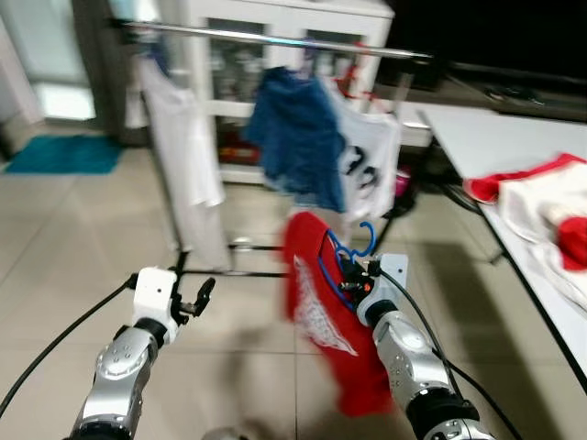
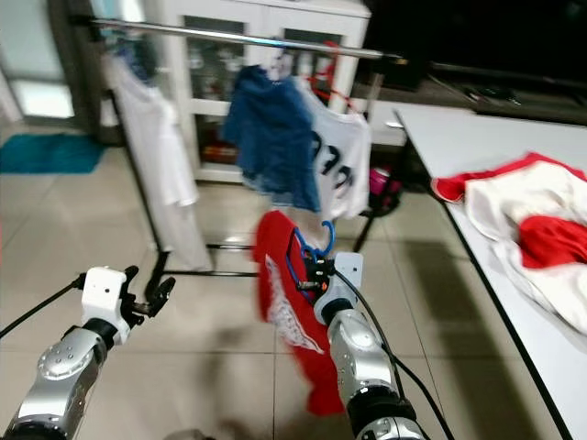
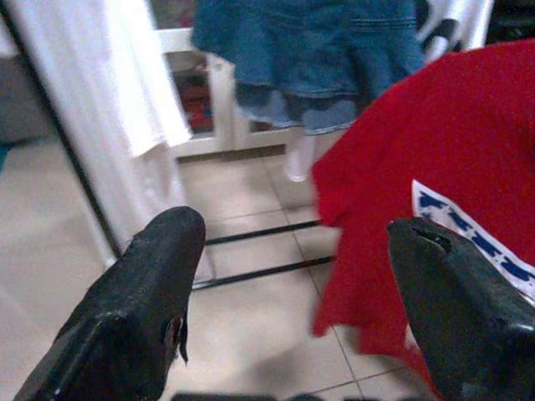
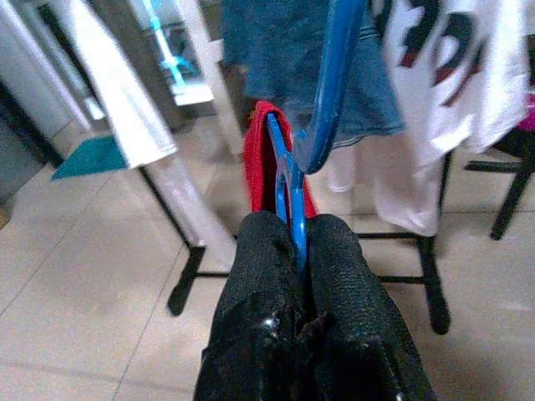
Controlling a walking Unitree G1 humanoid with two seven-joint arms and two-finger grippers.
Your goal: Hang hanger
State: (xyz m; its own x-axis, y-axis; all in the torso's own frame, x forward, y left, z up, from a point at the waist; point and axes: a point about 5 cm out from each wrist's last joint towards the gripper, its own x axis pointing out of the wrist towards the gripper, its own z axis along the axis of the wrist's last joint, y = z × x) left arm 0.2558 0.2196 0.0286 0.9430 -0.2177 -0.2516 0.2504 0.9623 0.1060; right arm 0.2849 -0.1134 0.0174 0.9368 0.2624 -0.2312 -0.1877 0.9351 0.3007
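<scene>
The rail (image 1: pixel 275 38) is shiny metal; the hanger (image 4: pixel 322 100) is smooth, glossy blue plastic. Red shirt (image 1: pixel 321 312) is soft matt cloth, the floor (image 1: pixel 73 247) glossy tile. The right gripper's fingers (image 4: pixel 259 284) look rough, matt black.

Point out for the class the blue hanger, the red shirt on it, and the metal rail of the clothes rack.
blue hanger (image 4: pixel 330 92), right wrist view, on its hook.
red shirt (image 1: pixel 316 316), left eye view, on the printed front.
metal rail (image 1: pixel 275 38), left eye view, on its bare middle stretch.

Pale tiled floor (image 1: pixel 73 238), white glass-fronted cabinet (image 1: pixel 275 55), teal mat (image 1: pixel 64 154).
</scene>
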